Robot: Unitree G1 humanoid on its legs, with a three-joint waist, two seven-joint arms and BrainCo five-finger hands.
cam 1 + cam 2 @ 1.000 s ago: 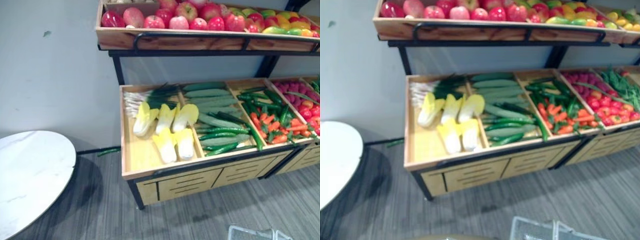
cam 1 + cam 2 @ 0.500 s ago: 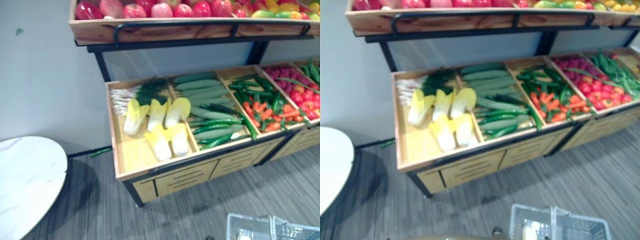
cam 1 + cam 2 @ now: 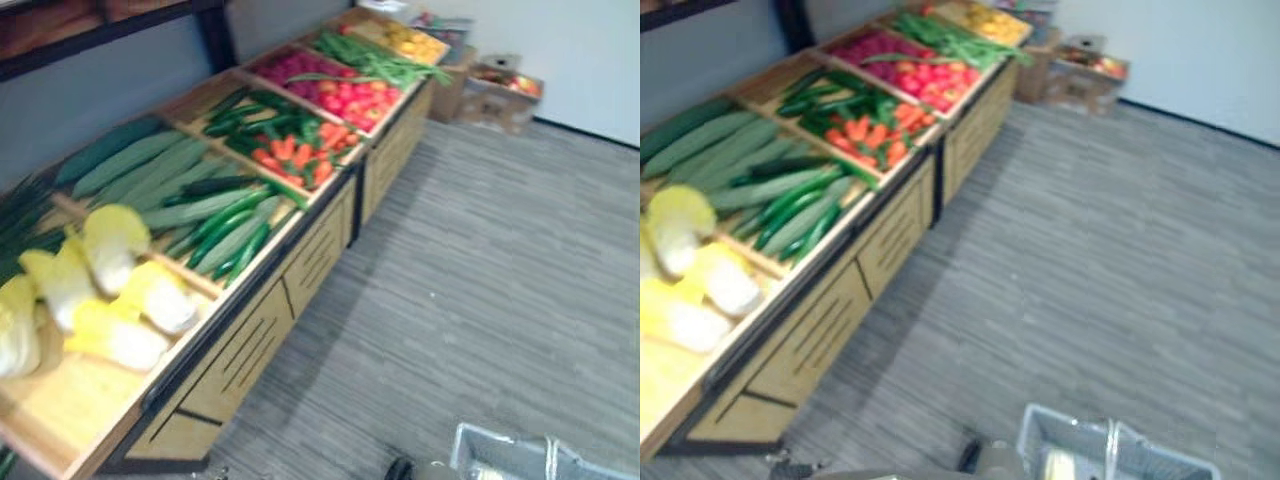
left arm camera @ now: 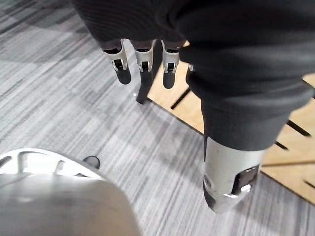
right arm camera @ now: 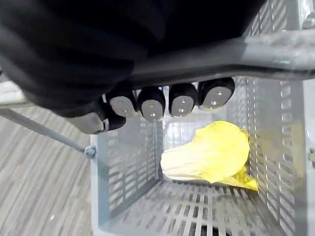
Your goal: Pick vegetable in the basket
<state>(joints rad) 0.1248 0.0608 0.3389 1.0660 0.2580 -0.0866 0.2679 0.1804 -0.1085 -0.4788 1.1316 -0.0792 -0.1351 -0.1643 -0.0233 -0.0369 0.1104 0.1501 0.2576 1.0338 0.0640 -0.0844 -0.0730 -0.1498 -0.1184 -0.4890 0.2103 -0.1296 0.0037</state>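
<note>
Basket (image 5: 125,169) carriage is judged to be the step in hand: the fingers (image 5: 150,103) of the right hand (image 5: 183,100) are curled round the grey handle (image 5: 275,51), and one yellow cabbage (image 5: 211,152) lies inside on the mesh bottom. The handle should be gripped firmly and the basket held level and clear of the display stand (image 3: 262,340), so that the cabbage is not tipped out. The left hand (image 4: 144,58), its fingers straight and empty, hangs above the floor (image 4: 74,108) beside the stand front and should be raised to the next vegetable only once the basket is steady.
</note>
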